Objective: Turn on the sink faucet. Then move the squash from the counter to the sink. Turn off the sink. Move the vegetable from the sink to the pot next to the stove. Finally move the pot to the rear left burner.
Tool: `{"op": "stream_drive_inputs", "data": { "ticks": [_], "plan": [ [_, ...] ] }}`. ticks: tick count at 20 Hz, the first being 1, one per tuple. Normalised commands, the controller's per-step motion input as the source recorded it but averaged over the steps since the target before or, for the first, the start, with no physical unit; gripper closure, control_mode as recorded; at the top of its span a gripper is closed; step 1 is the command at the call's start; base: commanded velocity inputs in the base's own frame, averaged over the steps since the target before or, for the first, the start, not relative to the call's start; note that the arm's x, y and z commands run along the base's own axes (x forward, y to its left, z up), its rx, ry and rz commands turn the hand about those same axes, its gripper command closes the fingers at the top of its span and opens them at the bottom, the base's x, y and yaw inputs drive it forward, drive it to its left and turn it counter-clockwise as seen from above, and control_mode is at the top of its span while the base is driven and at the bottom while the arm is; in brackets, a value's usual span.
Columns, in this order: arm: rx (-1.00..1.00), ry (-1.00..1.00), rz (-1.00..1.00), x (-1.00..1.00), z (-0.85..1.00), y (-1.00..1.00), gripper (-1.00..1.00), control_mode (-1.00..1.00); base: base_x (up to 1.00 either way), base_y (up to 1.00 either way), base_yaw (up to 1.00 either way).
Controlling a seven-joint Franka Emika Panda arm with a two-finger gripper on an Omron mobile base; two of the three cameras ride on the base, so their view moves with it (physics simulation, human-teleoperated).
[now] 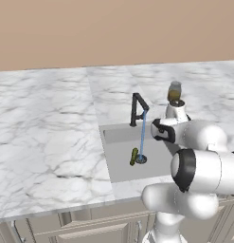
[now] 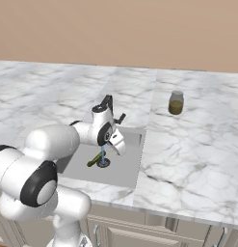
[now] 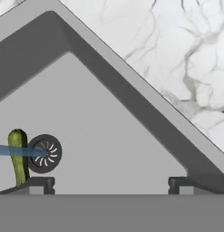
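The gripper (image 3: 111,185) hangs above the sink (image 3: 109,149) with its jaws spread wide and nothing between them; its fingertips (image 3: 41,183) touch nothing. The squash (image 3: 18,156) lies on the basin floor just beside the round drain (image 3: 44,153). A thin stream of water (image 1: 143,135) falls from the faucet (image 1: 137,108) onto the drain. A glass jar (image 2: 176,102) stands on the counter (image 2: 188,144), well apart from the sink.

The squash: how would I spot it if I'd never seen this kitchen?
Find the grey sink sunk in the white marble counter. On its floor, beside the round dark drain where the faucet's water lands, lies the squash: the only slender, dark green thing there.
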Motion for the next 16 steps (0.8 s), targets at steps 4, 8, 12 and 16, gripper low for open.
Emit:
{"op": "stream_drive_inputs", "data": {
  "ticks": [4, 8, 12, 16],
  "plan": [
    [0.00, -0.02, 0.00, -0.04, 0.18, -0.40, -1.00, -1.00, 0.00, 0.00, 0.00],
    [0.00, -0.04, 0.02, 0.01, 0.21, -0.31, -1.00, -1.00, 0.00, 0.00, 0.00],
    [0.00, -0.07, 0.10, 0.15, 0.11, -0.25, -1.00, -1.00, 0.00, 0.00, 0.00],
    [0.00, 0.00, 0.05, 0.19, -0.08, 0.00, -1.00, -1.00, 0.00, 0.00, 0.00]
  ]
}}
